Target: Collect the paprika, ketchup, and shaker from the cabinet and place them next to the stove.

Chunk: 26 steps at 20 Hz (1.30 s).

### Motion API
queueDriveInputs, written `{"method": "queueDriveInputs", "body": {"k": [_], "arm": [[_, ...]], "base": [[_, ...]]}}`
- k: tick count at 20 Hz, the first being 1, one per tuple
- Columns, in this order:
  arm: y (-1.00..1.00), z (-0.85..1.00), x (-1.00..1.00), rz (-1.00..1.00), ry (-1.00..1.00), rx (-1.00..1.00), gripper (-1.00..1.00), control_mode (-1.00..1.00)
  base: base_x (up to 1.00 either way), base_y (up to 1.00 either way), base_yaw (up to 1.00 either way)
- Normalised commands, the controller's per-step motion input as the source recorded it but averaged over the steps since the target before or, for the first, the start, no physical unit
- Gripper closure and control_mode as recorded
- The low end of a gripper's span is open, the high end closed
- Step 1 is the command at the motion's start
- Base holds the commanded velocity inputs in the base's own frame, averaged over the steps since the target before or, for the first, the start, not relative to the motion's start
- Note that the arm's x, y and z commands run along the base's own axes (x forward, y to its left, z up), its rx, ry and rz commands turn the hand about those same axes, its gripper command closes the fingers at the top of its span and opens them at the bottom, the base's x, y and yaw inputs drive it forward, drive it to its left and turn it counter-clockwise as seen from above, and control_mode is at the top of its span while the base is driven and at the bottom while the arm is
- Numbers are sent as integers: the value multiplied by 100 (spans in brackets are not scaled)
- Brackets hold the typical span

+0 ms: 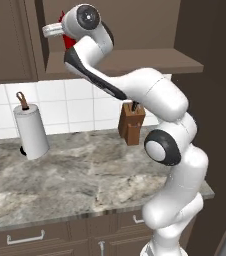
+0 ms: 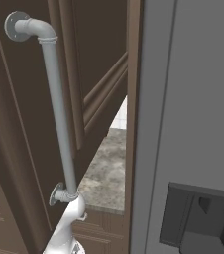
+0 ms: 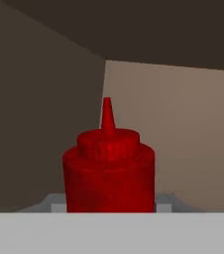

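Kitchen with brown cabinetry and a marble desk. Up in the cabinet niche, the ketchup stands upright, the gripper closed on its body, fingers pressed to both sides. Below on the desk stand a paper-towel roll and knife block.

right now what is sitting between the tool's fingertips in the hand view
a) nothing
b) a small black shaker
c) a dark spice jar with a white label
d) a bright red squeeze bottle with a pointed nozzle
d: the hand view shows the ketchup, a bright red bottle with a narrow pointed nozzle, upright inside the cabinet, with the tool closed around its body.
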Motion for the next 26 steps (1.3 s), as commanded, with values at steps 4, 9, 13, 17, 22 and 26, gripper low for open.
{"method": "queueDriveInputs", "body": {"k": [4,9,13,17,22,26], "arm": [[-19,-3,-91,0,-17,6,100,-100],[-18,-1,-95,0,-9,9,100,-100],[-19,0,-95,0,-1,12,100,-100],[-23,0,-100,-1,-1,12,100,-100],[-25,-3,-100,-3,-3,10,100,-100],[-31,-5,-100,-5,-7,10,100,-100]], "base": [[0,0,0],[0,0,0],[0,0,0],[0,0,0],[0,0,0],[0,0,0]]}}
